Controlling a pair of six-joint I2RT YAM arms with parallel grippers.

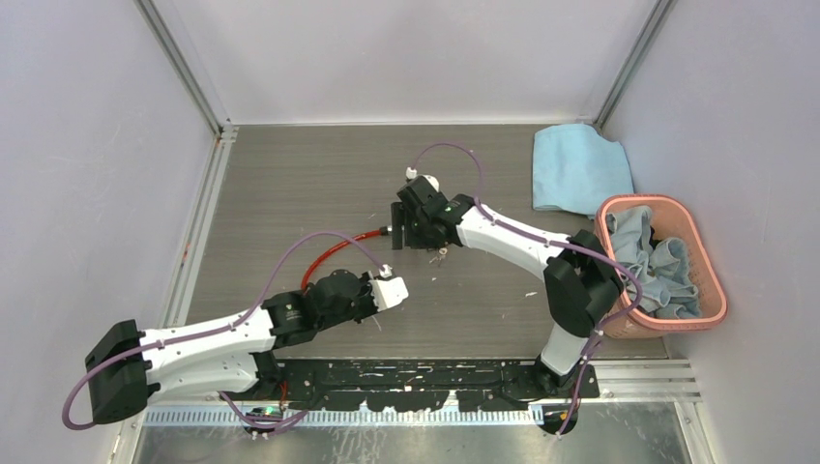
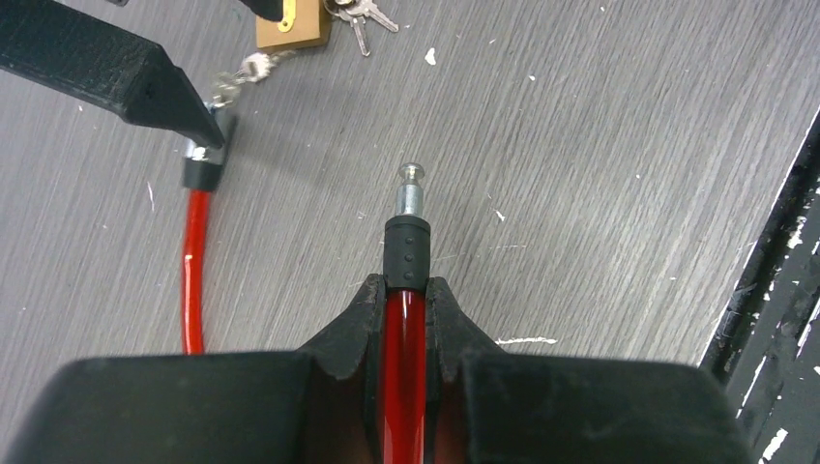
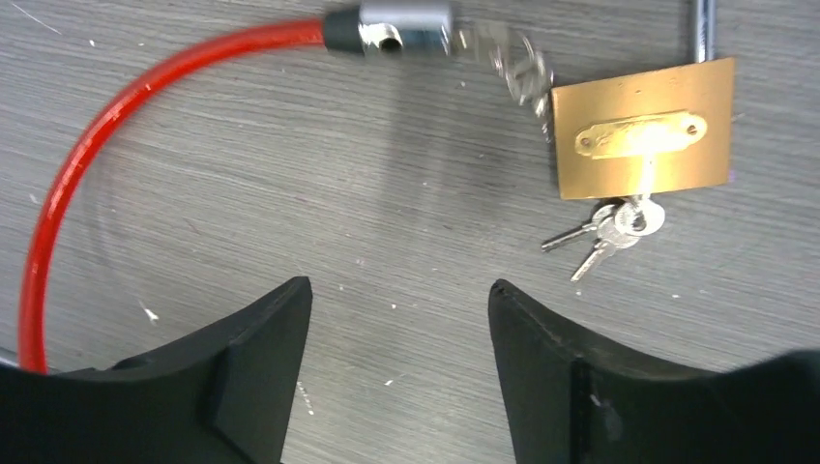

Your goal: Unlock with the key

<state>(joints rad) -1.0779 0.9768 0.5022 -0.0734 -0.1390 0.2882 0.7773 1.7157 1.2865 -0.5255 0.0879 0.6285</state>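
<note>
The key, a tiny silvery bunch, hangs at the bottom edge of the brass padlock, which lies flat on the table. My right gripper is open and empty, hovering just short of the padlock and to its left. The red cable lock curves off to the left, and its metal end has its own keys in it. My left gripper is shut on the cable's other end, whose black sleeve and metal pin stick out past the fingertips. The padlock and key also show at the top of the left wrist view.
A pink basket full of grey cloths stands at the right edge. A folded blue cloth lies behind it. Grey walls close the table on the left, back and right. A black base rail runs along the near edge.
</note>
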